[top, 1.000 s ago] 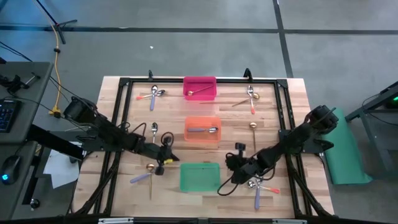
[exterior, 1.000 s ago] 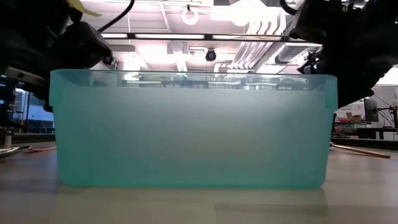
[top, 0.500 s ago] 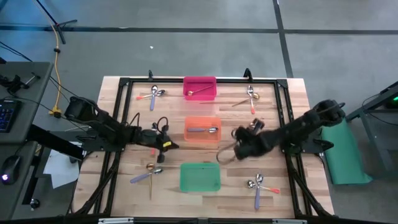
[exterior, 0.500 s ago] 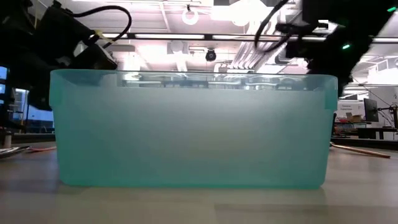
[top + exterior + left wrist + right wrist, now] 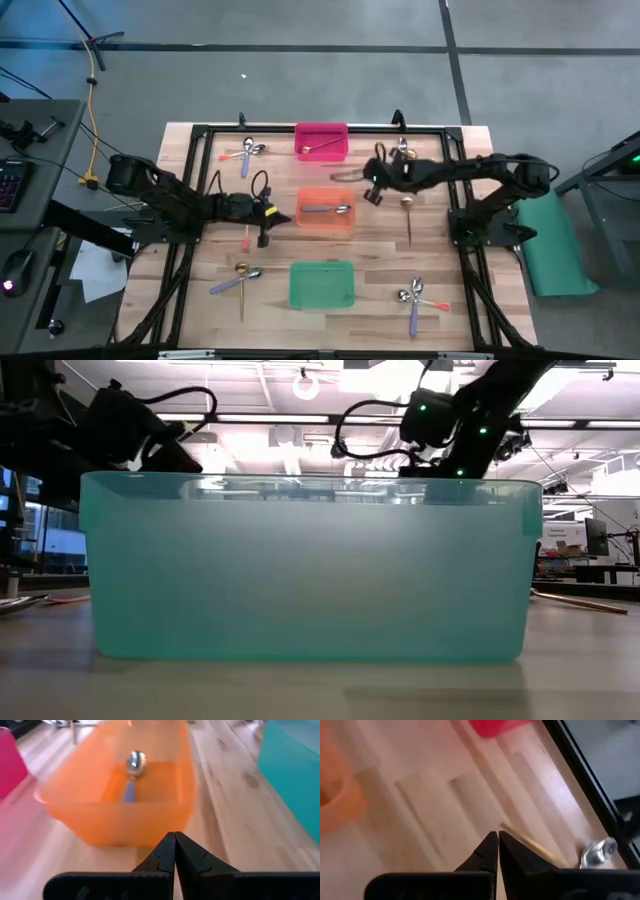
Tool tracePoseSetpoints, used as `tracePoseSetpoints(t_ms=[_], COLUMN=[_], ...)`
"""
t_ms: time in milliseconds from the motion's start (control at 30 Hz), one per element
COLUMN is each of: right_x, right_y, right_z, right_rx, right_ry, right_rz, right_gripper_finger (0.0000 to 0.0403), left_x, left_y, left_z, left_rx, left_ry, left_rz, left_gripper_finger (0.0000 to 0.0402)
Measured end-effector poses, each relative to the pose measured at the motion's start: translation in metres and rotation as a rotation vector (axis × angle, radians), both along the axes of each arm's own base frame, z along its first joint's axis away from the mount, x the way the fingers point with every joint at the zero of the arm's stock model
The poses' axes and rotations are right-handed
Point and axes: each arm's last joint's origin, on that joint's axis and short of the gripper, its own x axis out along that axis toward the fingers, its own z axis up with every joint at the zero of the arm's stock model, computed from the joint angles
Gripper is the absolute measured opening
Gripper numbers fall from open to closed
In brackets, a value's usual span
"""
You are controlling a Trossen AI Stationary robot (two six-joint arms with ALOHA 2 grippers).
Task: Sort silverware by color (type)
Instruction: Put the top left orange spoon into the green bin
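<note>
A: What is seen of the surface (image 5: 200, 200) and the room?

B: Pale wooden planks are framed by black rails, with grey floor around. Three bins stand in a column down the middle: pink bin (image 5: 321, 141), orange bin (image 5: 326, 208), green bin (image 5: 321, 284). Ceiling lights are seen beyond the green bin in the low view.

A: And the spoons?

B: A gold spoon (image 5: 318, 148) is lain in the pink bin, a purple-handled spoon (image 5: 133, 772) in the orange bin. Others are scattered toward the corners.

A: The arms?

B: The left gripper (image 5: 264, 226) is held just left of the orange bin, jaws clenched. The right gripper (image 5: 372, 186) is held just right of the pink and orange bins, jaws pressed together, with nothing seen between them.
</note>
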Motion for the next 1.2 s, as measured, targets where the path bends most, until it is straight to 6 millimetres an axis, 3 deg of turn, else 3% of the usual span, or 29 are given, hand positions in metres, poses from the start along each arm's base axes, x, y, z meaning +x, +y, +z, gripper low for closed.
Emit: tracePoseSetpoints(t_ms=[167, 333, 467, 600, 733, 900, 1200], right_x=[0.000, 0.005, 0.012, 0.017, 0.012, 0.006, 0.000], right_y=[-0.027, -0.041, -0.049, -0.060, -0.075, -0.092, -0.094], right_z=[0.016, 0.036, 0.046, 0.046, 0.044, 0.048, 0.039], right_rx=[0.006, -0.024, -0.075, -0.096, -0.057, -0.092, -0.139], right_ry=[-0.014, -0.053, -0.141, -0.291, -0.448, -0.555, -0.621], right_rz=[-0.006, -0.018, -0.016, 0.094, 0.186, 0.152, 0.154], right_gripper_finger=[0.0000, 0.0001, 0.0001, 0.0000, 0.0000, 0.0000, 0.0000], left_x=[0.003, 0.008, 0.002, -0.009, -0.019, -0.028, -0.052], left_y=[0.024, 0.059, 0.077, 0.096, 0.108, 0.116, 0.159], left_z=[0.009, 0.036, 0.059, 0.075, 0.077, 0.073, 0.078], left_rx=[0.010, -0.036, -0.077, -0.074, -0.109, -0.123, -0.208], left_ry=[-0.032, 0.044, 0.124, 0.189, 0.252, 0.310, 0.406], left_rz=[0.069, 0.166, 0.265, 0.470, 0.571, 0.605, 0.771], left_gripper_finger=[0.0000, 0.0000, 0.0000, 0.0004, 0.0020, 0.0048, 0.0093])
